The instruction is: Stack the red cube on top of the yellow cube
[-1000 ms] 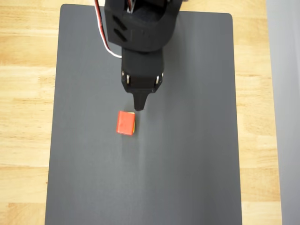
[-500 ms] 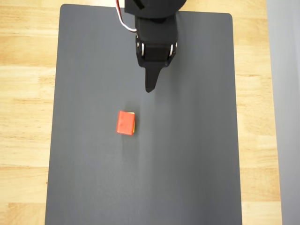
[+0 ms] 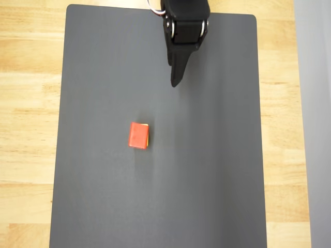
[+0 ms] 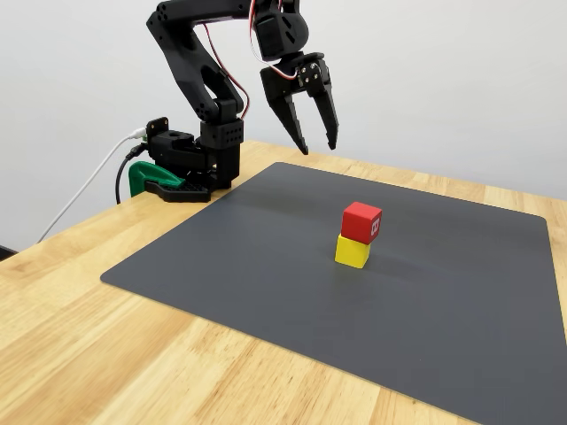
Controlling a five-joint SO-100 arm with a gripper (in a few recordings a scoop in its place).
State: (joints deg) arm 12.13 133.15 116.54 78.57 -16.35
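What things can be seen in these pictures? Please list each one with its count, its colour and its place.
red cube: one, bright red, resting on top of the yellow cube, near the middle of the mat; small pale mark on one side face.
yellow cube: one, yellow, on the mat, under the red cube.
mat: one, dark grey, flat on the table.
table: one, light wood, under the mat.
clamp: one, green, at the table edge beside the arm's base.
cables: white and black, running off the table near the base.
arm: one, black, based at the far edge of the mat.
gripper: one, black, open, raised above the mat, apart from the cubes.
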